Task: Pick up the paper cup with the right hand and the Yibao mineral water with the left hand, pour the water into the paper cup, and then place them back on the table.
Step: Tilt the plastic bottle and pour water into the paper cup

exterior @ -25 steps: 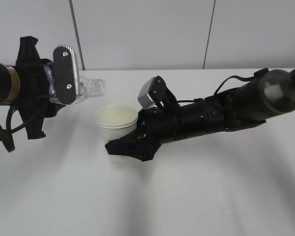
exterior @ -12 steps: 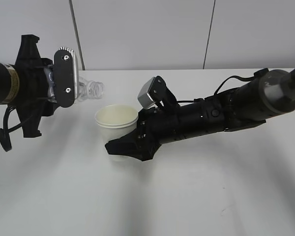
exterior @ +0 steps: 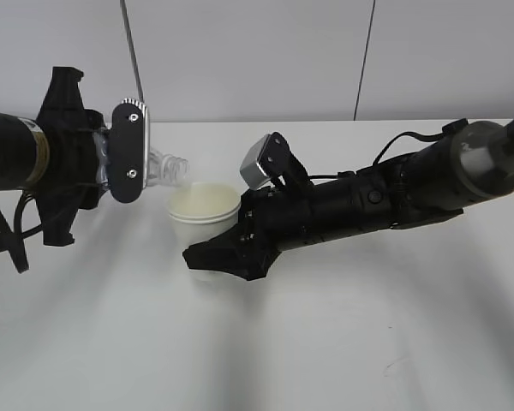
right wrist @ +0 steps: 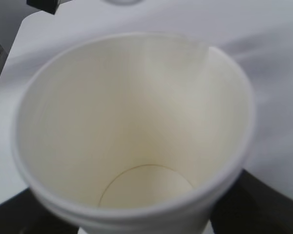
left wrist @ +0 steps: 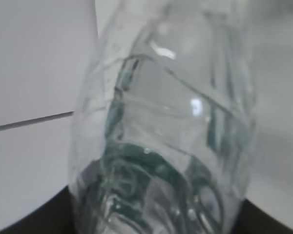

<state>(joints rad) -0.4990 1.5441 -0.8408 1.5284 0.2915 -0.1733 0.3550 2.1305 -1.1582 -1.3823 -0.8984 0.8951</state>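
Note:
My left gripper (exterior: 120,167) is shut on the Yibao mineral water bottle (exterior: 158,167), held on its side with the open neck pointing right, at the left rim of the paper cup (exterior: 202,208). The bottle fills the left wrist view (left wrist: 166,126), clear and ribbed, with a green tint low down. My right gripper (exterior: 218,253) is shut on the cream-white cup and holds it upright just above the white table (exterior: 325,342). The right wrist view looks down into the cup (right wrist: 132,122); its inside looks dry. The bottle's label is hidden by the gripper.
The right arm (exterior: 394,193) lies low across the table from the right edge toward the middle. The left arm (exterior: 17,158) comes in from the left. A grey panelled wall (exterior: 257,60) stands behind the table's far edge.
My left gripper has turned the bottle slightly, bringing its mouth down to the cup's rim. The right gripper and cup have stayed still.

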